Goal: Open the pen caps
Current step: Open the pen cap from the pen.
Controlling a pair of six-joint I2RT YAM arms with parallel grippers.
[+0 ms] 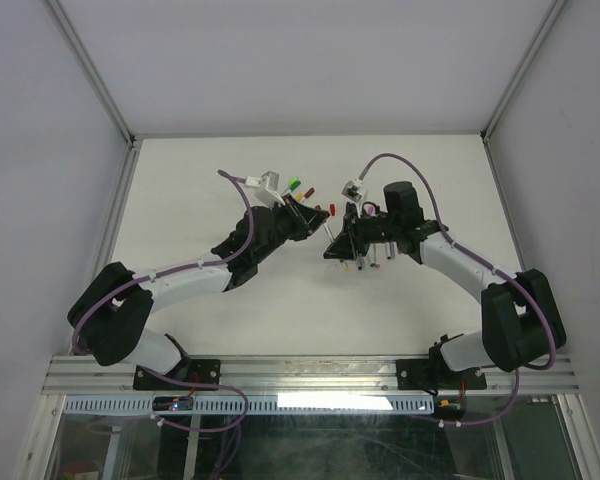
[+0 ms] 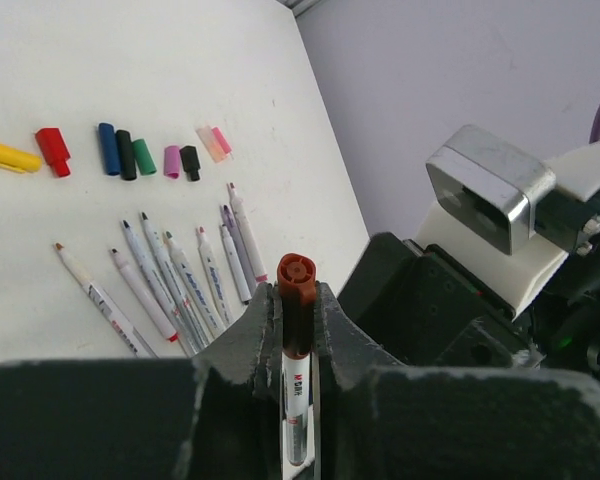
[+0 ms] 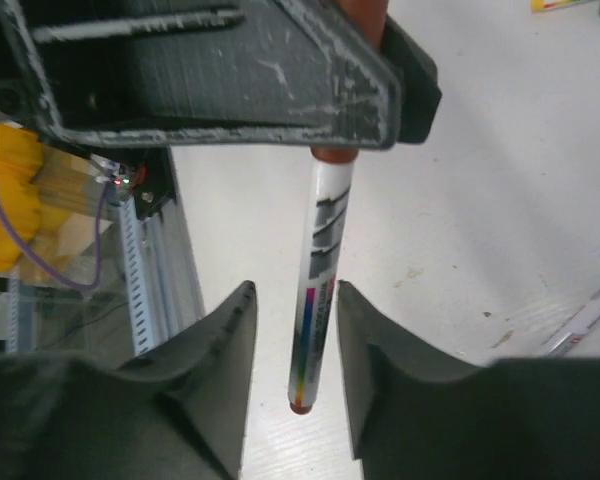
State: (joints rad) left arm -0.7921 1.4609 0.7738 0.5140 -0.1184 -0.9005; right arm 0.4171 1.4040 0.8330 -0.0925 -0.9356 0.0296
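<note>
White table [image 1: 200,300] fills the floor of a booth with plain pale walls [image 1: 40,120], and both arms reach in to meet over its far middle. At the left of the left wrist view, loose caps [image 2: 126,155] lie in a rough row on the table: yellow, red, blue, black, green, pink, black again, and a peach-and-pink pair. Just in front of them, uncapped pens [image 2: 170,280] fan out with their tips pointing toward the caps. To the right of that fan, the left gripper [image 2: 294,295] has its fingers [image 2: 255,330] pressed narrow on the brown cap [image 2: 293,275] of a pen [image 2: 295,400]. The cap sits on the pen, its round end poking out past the fingertips, and the white printed barrel runs back between the jaws. Further right, the right gripper [image 3: 298,340] stands partly open around the other end of that same pen. Its fingers [image 3: 230,350] flank the barrel with a clear gap on one side and only a thin gap on the other. I cannot tell whether that closer finger touches the barrel. The brown-tipped tail of the barrel hangs between them, above the table.
</note>
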